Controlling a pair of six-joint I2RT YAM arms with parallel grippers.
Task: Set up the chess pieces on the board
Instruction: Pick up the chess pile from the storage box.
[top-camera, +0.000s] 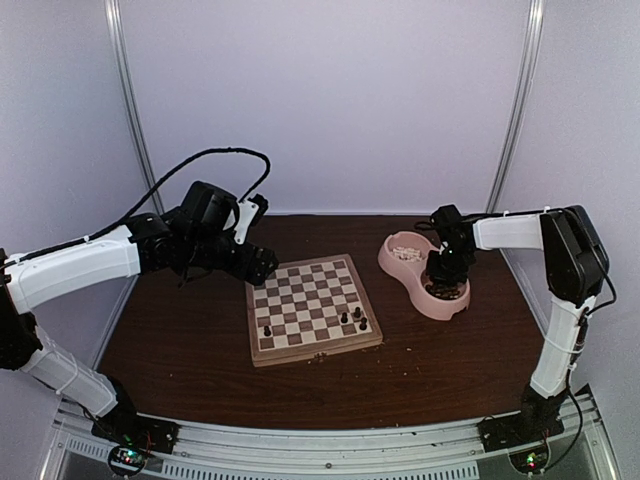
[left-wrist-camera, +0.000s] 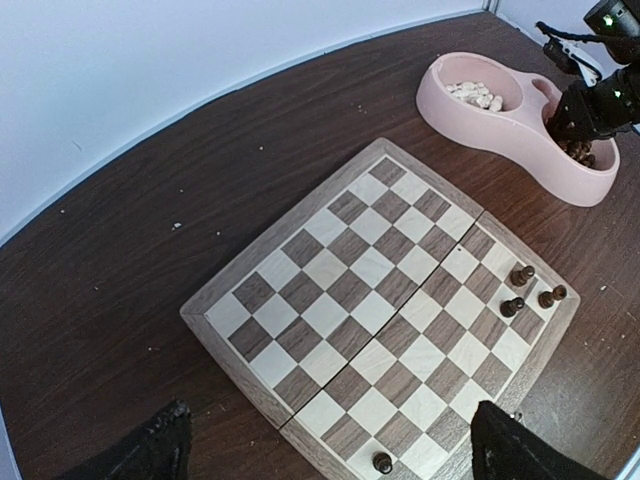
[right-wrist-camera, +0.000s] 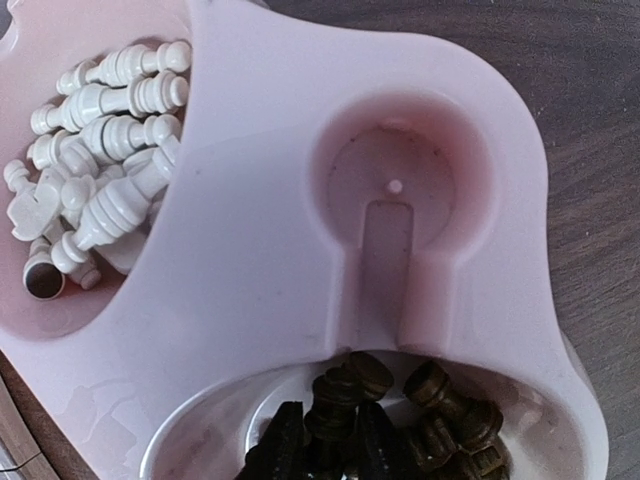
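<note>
Dark chess pieces (right-wrist-camera: 440, 385) in pink bowl (right-wrist-camera: 250, 260), amid narrowly parted right claw (right-wrist-camera: 325, 435), grip unclear.

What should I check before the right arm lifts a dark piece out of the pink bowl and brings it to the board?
1. Right gripper in the pink bowl's dark compartment: ok, its fingers are down among the dark pieces.
2. Firm hold on one piece: cannot tell. A piece sits between the fingers, but closure is unclear.
3. Left gripper out of the carrying path: ok, it is open and hovering by the board's far left corner.
4. Board lying flat with free squares: ok.
5. Four placed pieces standing upright: ok, as far as the views show.
</note>
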